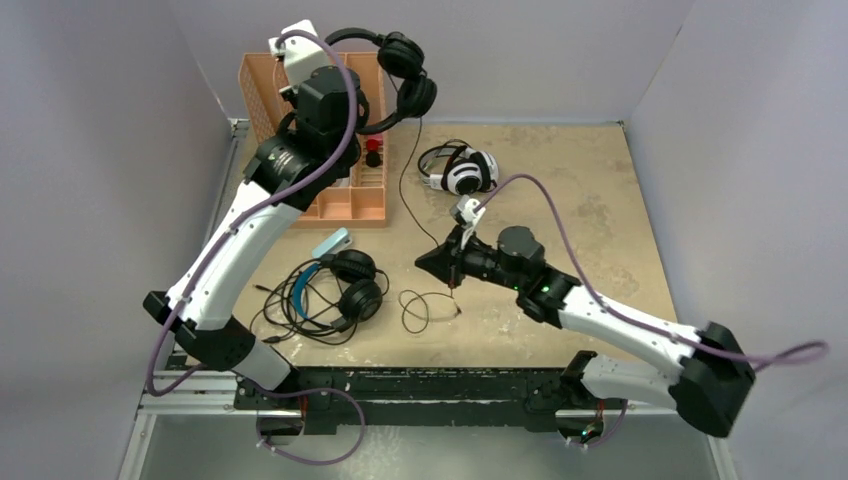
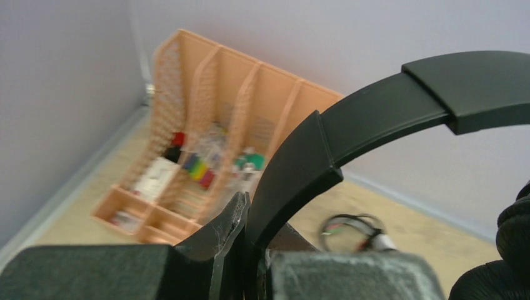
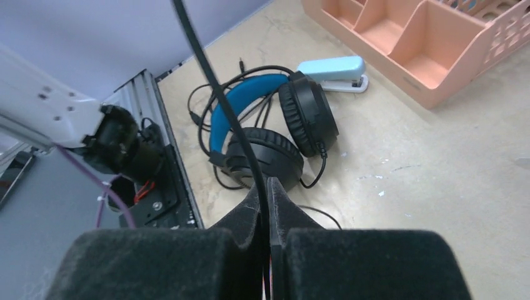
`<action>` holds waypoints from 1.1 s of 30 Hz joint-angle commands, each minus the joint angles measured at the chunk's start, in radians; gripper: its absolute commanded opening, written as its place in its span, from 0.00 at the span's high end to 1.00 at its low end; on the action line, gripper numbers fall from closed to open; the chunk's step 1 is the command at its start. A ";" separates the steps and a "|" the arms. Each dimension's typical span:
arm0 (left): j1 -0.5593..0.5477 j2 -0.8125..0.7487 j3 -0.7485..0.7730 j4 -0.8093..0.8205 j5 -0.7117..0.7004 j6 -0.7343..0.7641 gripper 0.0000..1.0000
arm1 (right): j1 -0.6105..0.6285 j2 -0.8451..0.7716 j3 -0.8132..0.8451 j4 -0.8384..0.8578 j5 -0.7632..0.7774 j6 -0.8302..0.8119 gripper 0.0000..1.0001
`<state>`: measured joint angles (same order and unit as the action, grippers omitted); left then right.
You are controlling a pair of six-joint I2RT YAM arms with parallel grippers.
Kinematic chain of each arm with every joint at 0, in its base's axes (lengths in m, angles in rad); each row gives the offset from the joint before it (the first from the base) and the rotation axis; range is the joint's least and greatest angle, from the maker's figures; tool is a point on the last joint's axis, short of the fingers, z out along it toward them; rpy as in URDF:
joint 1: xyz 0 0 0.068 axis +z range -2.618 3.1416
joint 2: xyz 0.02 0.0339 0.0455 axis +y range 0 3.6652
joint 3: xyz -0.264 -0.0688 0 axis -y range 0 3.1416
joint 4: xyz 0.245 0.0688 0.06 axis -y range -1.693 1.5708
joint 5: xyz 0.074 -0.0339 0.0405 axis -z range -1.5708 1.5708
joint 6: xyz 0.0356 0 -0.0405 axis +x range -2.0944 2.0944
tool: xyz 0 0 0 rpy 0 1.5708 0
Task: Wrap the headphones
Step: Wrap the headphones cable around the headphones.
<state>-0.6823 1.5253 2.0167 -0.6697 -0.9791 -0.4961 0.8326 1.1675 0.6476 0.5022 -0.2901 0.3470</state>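
Top external view: my left gripper (image 2: 247, 219) is clamped on the black headphones (image 1: 400, 75) by the headband, raised above the orange organizer (image 1: 345, 205). My right gripper (image 3: 265, 200) pinches their cable (image 3: 212, 81) in front of it. Wrapping looks barely begun. The blue-banded headset (image 1: 340, 285), also in front of the organizer, lies tangled. I can't tell whether the white headset (image 1: 465, 170), right of it, is wrapped.

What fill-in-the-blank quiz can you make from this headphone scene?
1. The left claw grips the black headset by its ____.
2. The right claw is shut on a thin black ____.
3. The stapler lies beside the headset with the ____ band.
Missing words: headband; cable; blue.
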 commanded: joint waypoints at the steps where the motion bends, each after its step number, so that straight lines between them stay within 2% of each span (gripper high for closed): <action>1: 0.042 0.000 -0.056 0.048 -0.189 0.164 1.00 | 0.005 -0.183 0.117 -0.357 0.019 -0.090 1.00; 3: 0.073 -0.008 -0.112 0.060 -0.174 0.151 1.00 | 0.004 -0.235 0.169 -0.433 -0.017 -0.115 1.00; 6: 0.200 0.001 -0.108 -0.021 0.059 -0.011 1.00 | 0.008 -0.228 0.251 -0.498 -0.159 -0.131 1.00; 8: 0.233 0.014 -0.097 -0.045 0.116 -0.089 1.00 | 0.033 -0.202 0.287 -0.528 -0.221 -0.130 1.00; 10: 0.264 0.036 -0.069 -0.077 0.161 -0.169 1.00 | 0.090 -0.186 0.299 -0.530 -0.228 -0.140 1.00; 12: 0.346 0.049 -0.056 -0.084 0.338 -0.248 1.00 | 0.120 -0.173 0.282 -0.513 -0.226 -0.142 1.00; 14: 0.413 0.037 -0.089 -0.031 0.532 -0.306 1.00 | 0.125 -0.164 0.259 -0.512 -0.176 -0.137 1.00; 17: 0.448 -0.010 -0.186 0.071 0.713 -0.296 1.00 | 0.125 -0.195 0.239 -0.552 0.083 -0.113 1.00; 20: 0.451 -0.056 -0.260 0.079 0.751 -0.258 1.00 | 0.117 -0.234 0.273 -0.581 0.311 -0.133 1.00; 22: 0.451 -0.093 -0.335 0.099 0.731 -0.225 1.00 | 0.114 -0.219 0.360 -0.628 0.347 -0.223 1.00; 25: 0.454 -0.095 -0.352 0.040 0.664 -0.207 1.00 | 0.114 -0.180 0.496 -0.695 0.232 -0.370 1.00; 29: 0.464 -0.095 -0.353 0.042 0.695 -0.251 1.00 | 0.114 -0.102 0.626 -0.848 0.015 -0.528 1.00; 33: 0.466 -0.074 -0.333 0.050 0.673 -0.299 1.00 | 0.115 -0.027 0.693 -0.971 -0.184 -0.546 1.00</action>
<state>-0.2234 1.4765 1.6508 -0.6971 -0.3084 -0.7303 0.9424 1.0756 1.2877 -0.3016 -0.2508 -0.0944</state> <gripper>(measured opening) 0.049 0.004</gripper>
